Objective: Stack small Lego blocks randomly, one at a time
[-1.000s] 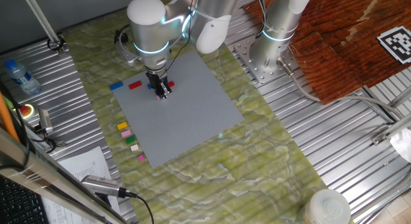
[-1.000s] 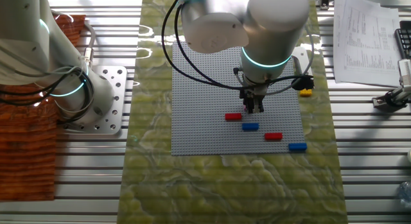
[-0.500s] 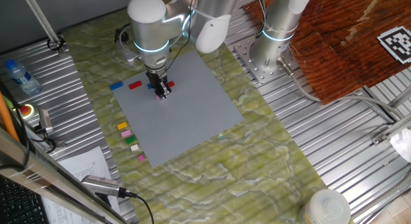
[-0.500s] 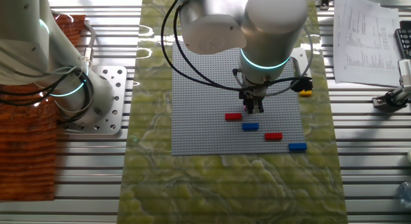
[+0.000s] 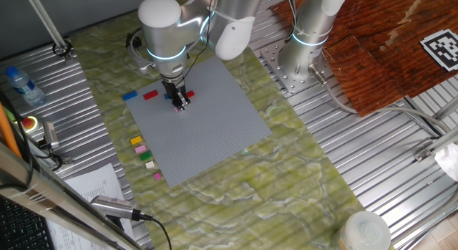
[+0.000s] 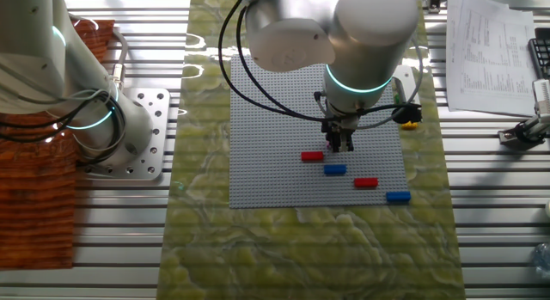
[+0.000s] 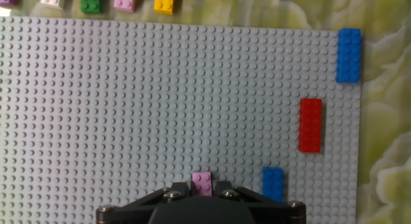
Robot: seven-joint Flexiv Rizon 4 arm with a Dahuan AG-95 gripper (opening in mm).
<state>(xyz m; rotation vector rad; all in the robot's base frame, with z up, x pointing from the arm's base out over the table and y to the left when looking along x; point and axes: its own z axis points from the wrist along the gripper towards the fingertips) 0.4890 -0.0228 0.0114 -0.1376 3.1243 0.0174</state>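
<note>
One pink block [image 7: 203, 183] sits pinched in the tool [image 7: 204, 190] just above the grey baseplate [image 7: 160, 108]; little has shifted in a second, placement apparently pending.

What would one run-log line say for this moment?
end effector: shut on pink block | over grey baseplate | blue block beside

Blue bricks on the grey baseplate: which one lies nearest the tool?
The blue brick just beside the tool, which grips a pink brick. The other blue brick sits far off at the baseplate's corner.
</note>
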